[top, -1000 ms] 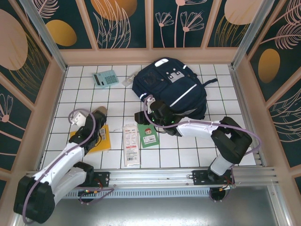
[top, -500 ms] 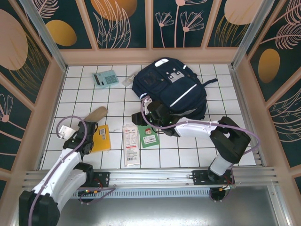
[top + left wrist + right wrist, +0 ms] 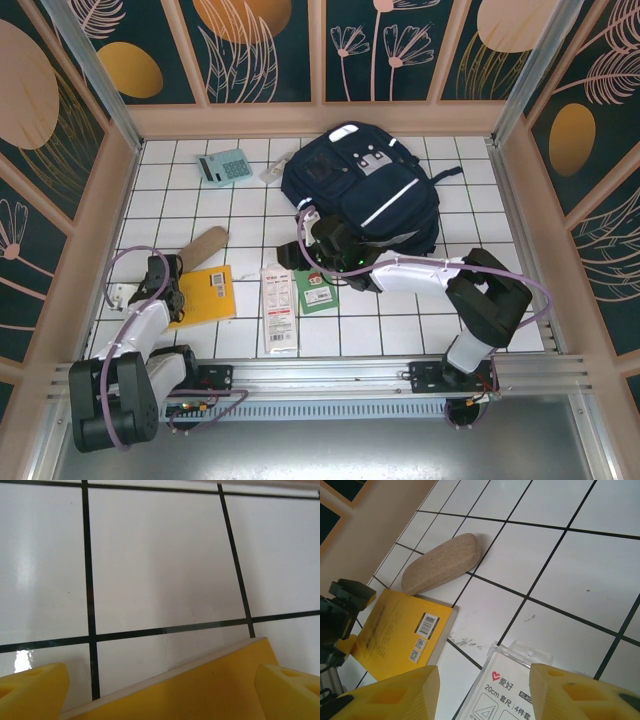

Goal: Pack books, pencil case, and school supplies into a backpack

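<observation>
The navy backpack [image 3: 365, 195] lies at the back right of the tiled floor. An orange-yellow book [image 3: 207, 294] lies flat at the left. My left gripper [image 3: 172, 295] is low at its left edge and open. In the left wrist view the book's corner [image 3: 200, 690] lies between the wide yellow fingertips [image 3: 30, 690]. My right gripper [image 3: 288, 255] hangs open over the top end of the white-and-red pack [image 3: 280, 305], with nothing between its fingers [image 3: 585, 695]. The tan pencil case [image 3: 442, 562] lies just beyond the yellow book [image 3: 400, 632]. A small green book [image 3: 318, 290] lies right of the pack.
The teal calculator [image 3: 223, 166] and a small clear packet [image 3: 272, 170] lie at the back left near the wall. Wooden walls close the floor on three sides. The left gripper [image 3: 340, 615] shows at the left edge of the right wrist view.
My left arm has swung left and down, from above the yellow book to its left edge. My right gripper has drifted slightly left over the pack's top end.
</observation>
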Controlling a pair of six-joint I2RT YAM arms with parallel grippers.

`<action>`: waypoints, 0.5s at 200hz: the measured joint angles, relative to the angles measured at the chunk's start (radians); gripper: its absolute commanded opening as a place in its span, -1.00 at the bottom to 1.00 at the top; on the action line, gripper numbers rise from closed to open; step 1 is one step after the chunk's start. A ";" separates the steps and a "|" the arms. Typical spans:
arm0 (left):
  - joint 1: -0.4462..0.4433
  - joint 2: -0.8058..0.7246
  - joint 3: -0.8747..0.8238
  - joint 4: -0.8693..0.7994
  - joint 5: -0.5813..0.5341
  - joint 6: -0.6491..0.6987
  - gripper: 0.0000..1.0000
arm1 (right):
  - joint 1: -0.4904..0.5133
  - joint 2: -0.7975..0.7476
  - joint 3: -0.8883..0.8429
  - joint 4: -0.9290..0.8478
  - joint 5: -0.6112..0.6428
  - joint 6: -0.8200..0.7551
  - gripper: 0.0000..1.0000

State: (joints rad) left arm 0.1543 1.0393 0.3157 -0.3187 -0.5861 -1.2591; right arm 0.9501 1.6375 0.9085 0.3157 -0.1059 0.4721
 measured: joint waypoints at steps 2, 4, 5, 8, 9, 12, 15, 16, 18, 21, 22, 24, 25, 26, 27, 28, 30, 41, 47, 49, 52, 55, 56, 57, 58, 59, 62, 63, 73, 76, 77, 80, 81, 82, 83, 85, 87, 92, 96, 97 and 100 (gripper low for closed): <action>0.002 0.002 0.000 0.002 0.002 0.003 0.91 | 0.000 0.000 0.000 0.000 0.000 0.000 0.02; 0.003 0.004 0.000 0.005 0.003 0.005 0.91 | 0.000 0.000 0.000 0.000 0.000 0.000 0.02; 0.003 0.006 0.000 0.008 0.003 0.008 0.91 | 0.000 0.000 0.000 0.000 0.000 0.000 0.02; 0.005 0.009 0.000 0.012 0.005 0.011 0.90 | 0.000 0.000 0.000 0.000 0.000 0.000 0.02; 0.005 0.010 0.000 0.013 0.006 0.012 0.90 | 0.000 0.000 0.000 0.000 0.000 0.000 0.02; 0.007 0.013 0.000 0.020 0.008 0.018 0.88 | 0.000 0.000 0.000 0.000 0.000 0.000 0.02; 0.010 0.016 0.000 0.026 0.010 0.024 0.87 | 0.000 0.000 0.000 0.000 0.000 0.000 0.02; 0.010 0.017 0.000 0.027 0.011 0.026 0.86 | 0.000 0.000 0.000 0.000 0.000 0.000 0.02; 0.011 0.020 0.000 0.034 0.013 0.031 0.85 | 0.000 0.000 0.000 0.000 0.000 0.000 0.02; 0.012 0.023 -0.001 0.043 0.019 0.041 0.84 | 0.000 0.000 0.000 0.000 0.000 0.000 0.02; 0.012 0.024 -0.002 0.046 0.020 0.043 0.84 | 0.000 0.000 0.000 0.000 0.000 0.000 0.02; 0.013 0.027 -0.002 0.055 0.025 0.050 0.83 | 0.000 0.000 0.000 0.000 0.000 0.000 0.02; 0.013 0.028 -0.003 0.056 0.026 0.053 0.82 | 0.000 0.000 0.000 0.000 0.000 0.000 0.02; 0.013 0.029 -0.003 0.058 0.028 0.055 0.81 | 0.000 0.000 0.000 0.000 0.000 0.000 0.02; 0.013 0.030 -0.003 0.063 0.031 0.060 0.81 | 0.000 0.000 0.000 0.000 0.000 0.000 0.02; 0.014 0.031 -0.003 0.066 0.032 0.063 0.81 | 0.000 0.000 0.000 0.000 0.000 0.000 0.02; 0.014 0.032 -0.003 0.071 0.036 0.067 0.79 | 0.000 0.000 0.000 0.000 0.000 0.000 0.02; 0.014 0.043 -0.007 0.118 0.072 0.103 0.77 | 0.000 0.000 0.000 0.000 0.000 0.000 0.02; 0.014 0.046 -0.011 0.151 0.097 0.121 0.76 | 0.000 0.000 0.000 0.000 0.000 0.000 0.02; 0.014 0.046 -0.011 0.158 0.104 0.126 0.76 | 0.000 0.000 0.000 0.000 0.000 0.000 0.02; 0.014 0.047 -0.013 0.174 0.119 0.134 0.74 | 0.000 0.000 0.000 0.000 0.000 0.000 0.02; 0.014 0.048 -0.014 0.185 0.127 0.139 0.72 | 0.000 0.000 0.000 0.000 0.000 0.000 0.02; 0.014 0.048 -0.015 0.188 0.129 0.142 0.71 | 0.000 0.000 0.000 0.000 0.000 0.000 0.02; 0.014 0.048 -0.015 0.191 0.132 0.143 0.71 | 0.000 0.000 0.000 0.000 0.000 0.000 0.02; 0.014 0.047 -0.016 0.196 0.137 0.146 0.71 | 0.000 0.000 0.000 0.000 0.000 0.000 0.02; 0.014 0.048 -0.016 0.199 0.138 0.147 0.71 | 0.000 0.000 0.000 0.000 0.000 0.000 0.02; 0.015 0.048 -0.018 0.209 0.146 0.154 0.70 | 0.000 0.000 0.000 0.000 0.000 0.000 0.02; 0.015 0.047 -0.019 0.211 0.148 0.155 0.70 | 0.000 0.000 0.000 0.000 0.000 0.000 0.02; 0.018 0.047 -0.024 0.243 0.173 0.175 0.69 | 0.000 0.000 0.000 0.000 0.000 0.000 0.02; 0.018 0.047 -0.027 0.253 0.180 0.181 0.68 | 0.000 0.000 0.000 0.001 0.000 0.000 0.02; 0.018 0.047 -0.027 0.256 0.182 0.182 0.68 | 0.000 0.000 0.000 0.001 0.000 0.000 0.02; 0.019 0.047 -0.029 0.267 0.189 0.187 0.67 | 0.000 0.000 0.000 0.001 0.000 0.000 0.02; 0.019 0.047 -0.030 0.269 0.191 0.188 0.67 | 0.000 0.000 0.000 0.001 0.000 0.000 0.02; 0.019 0.047 -0.030 0.274 0.195 0.191 0.67 | 0.000 0.000 0.000 0.001 0.000 0.000 0.02; 0.019 0.047 -0.031 0.277 0.197 0.193 0.67 | 0.000 0.000 0.000 0.001 0.000 0.000 0.02; 0.020 0.048 -0.032 0.283 0.203 0.195 0.66 | 0.000 0.000 0.000 0.001 0.000 0.000 0.02; 0.020 0.049 -0.032 0.293 0.211 0.197 0.65 | 0.000 0.000 0.000 0.001 0.000 0.000 0.02; 0.020 0.054 -0.034 0.318 0.231 0.202 0.65 | 0.000 0.000 0.000 0.001 0.000 0.000 0.02; 0.020 0.058 -0.034 0.336 0.248 0.208 0.65 | 0.000 0.000 0.000 0.002 0.000 0.000 0.02; 0.020 0.060 -0.034 0.339 0.251 0.208 0.65 | 0.000 0.000 0.000 0.002 0.000 0.000 0.02; 0.018 0.067 -0.033 0.357 0.267 0.211 0.65 | 0.000 0.000 0.000 0.002 0.000 0.000 0.02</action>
State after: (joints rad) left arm 0.1726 1.1065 0.2825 0.0387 -0.3187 -1.0481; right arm 0.9501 1.6375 0.9085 0.3172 -0.1055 0.4721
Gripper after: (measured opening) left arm 0.828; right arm 0.511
